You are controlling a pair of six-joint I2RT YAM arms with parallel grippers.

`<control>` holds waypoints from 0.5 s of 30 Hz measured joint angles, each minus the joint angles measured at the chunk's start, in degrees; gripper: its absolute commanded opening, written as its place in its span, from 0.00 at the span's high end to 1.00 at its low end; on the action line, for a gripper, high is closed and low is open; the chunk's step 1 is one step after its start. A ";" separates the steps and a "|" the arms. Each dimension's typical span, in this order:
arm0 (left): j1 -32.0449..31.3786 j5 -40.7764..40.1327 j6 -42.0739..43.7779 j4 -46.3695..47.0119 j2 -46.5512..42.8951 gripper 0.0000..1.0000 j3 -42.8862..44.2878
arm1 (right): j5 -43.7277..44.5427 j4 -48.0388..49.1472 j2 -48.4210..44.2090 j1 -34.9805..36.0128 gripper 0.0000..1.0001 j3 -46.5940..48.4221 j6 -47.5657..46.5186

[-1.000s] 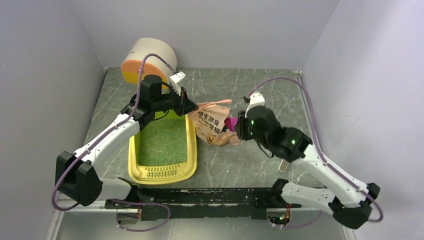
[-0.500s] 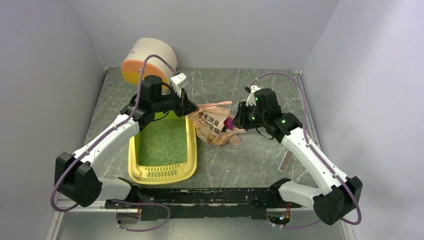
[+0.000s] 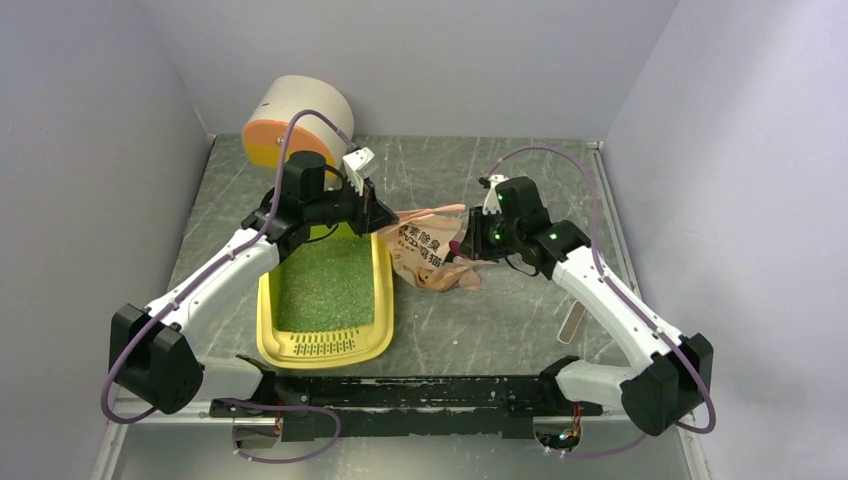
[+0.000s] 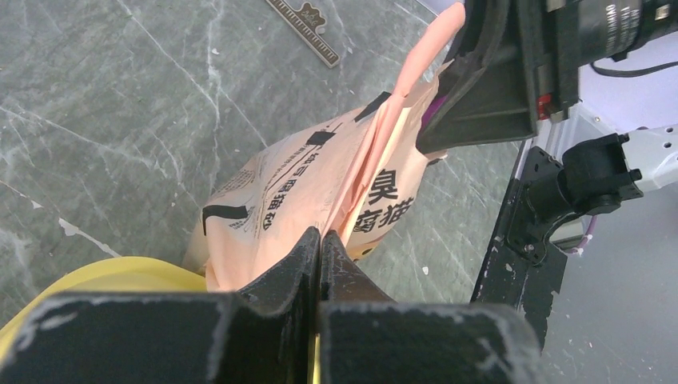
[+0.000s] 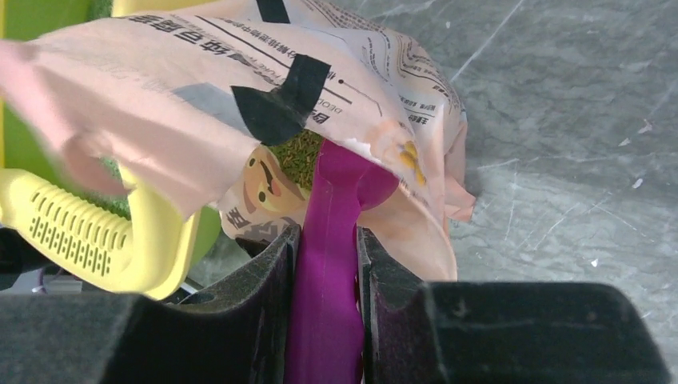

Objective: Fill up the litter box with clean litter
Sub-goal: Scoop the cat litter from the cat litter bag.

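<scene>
**Litter box** [image 3: 383, 300]: yellow tray, lower left of centre in the top view, grille end toward the bottom edge. Floor already carpeted with clean litter [image 3: 325, 285], speckled green, over most of its length. Depth hard to judge.

**Left claw** [image 3: 378, 213]: clenched on the upper lip of the pink-beige bag [image 3: 425, 258], just right of the tray's far corner. No shift over the last second, with the bag mouth kept lifted and open.

**Right claw** [image 3: 470, 242]: grasping the magenta scoop [image 5: 328, 240] by its handle. Moved over the last second: elbow swung up and inward from the lower right of the top view, wrist turned, scoop pressed further into the bag mouth. In the right wrist view, bowl tucked under the bag's flap, with more of the same litter showing at it.

**Reading:** probably a further load being dug, not yet carried across. Tray judged partly filled. Next transfer due leftward over the yellow rim, with spillage onto the worktop [image 3: 500, 320] the likely hazard.

**Also present:** white cylinder with orange end [image 3: 295, 120], upper left, apart from both claws.
</scene>
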 measured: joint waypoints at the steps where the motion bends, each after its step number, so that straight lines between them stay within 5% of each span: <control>1: 0.00 0.02 0.11 -0.24 0.00 0.95 0.07 | -0.20 -0.02 0.72 0.02 1.00 0.09 -0.13; 15: -0.07 0.13 0.35 -0.50 -0.07 0.95 0.33 | -4.66 7.85 6.21 0.63 1.00 -3.80 1.31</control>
